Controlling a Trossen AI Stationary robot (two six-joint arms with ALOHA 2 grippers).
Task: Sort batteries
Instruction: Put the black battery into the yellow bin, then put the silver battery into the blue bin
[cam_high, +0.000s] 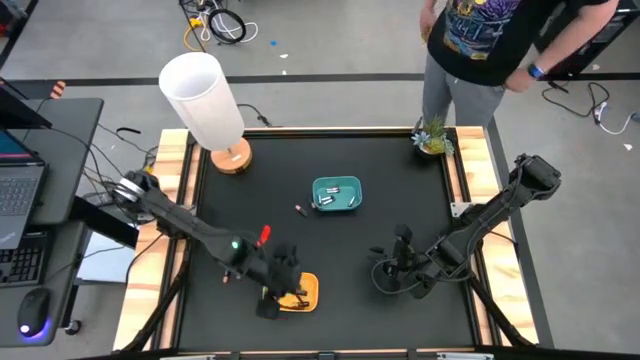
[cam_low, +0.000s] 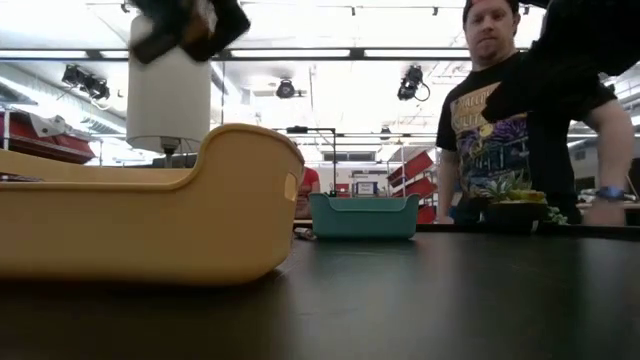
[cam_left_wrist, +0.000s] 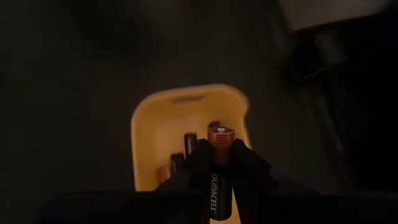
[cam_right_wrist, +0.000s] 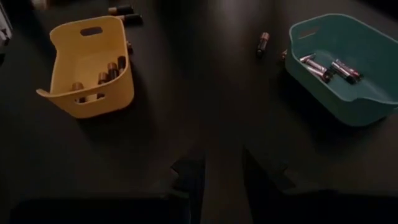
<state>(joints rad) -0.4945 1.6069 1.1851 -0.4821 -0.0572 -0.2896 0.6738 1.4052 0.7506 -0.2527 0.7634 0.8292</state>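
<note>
My left gripper (cam_left_wrist: 219, 158) hovers over the yellow tray (cam_left_wrist: 186, 118) near the table's near edge and is shut on a dark battery with a copper end (cam_left_wrist: 218, 142). Several copper-ended batteries (cam_left_wrist: 186, 146) lie in that tray. The teal tray (cam_high: 336, 195) sits mid-table with silvery cells (cam_right_wrist: 323, 67) in it. One loose battery (cam_high: 300, 209) lies on the table left of the teal tray. My right gripper (cam_right_wrist: 221, 177) is open and hangs over bare table to the right of the yellow tray (cam_high: 300, 291). My left gripper pinches the battery near its copper end between the two fingertips, which lie across it. Its copper end (cam_left_wrist: 219, 138) sticks out from between the fingertips. The fingers come from above, pointing down, and the battery is lifted clear over the yellow tray.
A white lamp on a wooden base (cam_high: 205, 100) stands at the far left of the table and a small potted plant (cam_high: 433, 140) at the far right corner. A person (cam_high: 480, 45) stands behind the far edge. Dark tabletop (cam_high: 400, 170) lies between the trays and the right arm.
</note>
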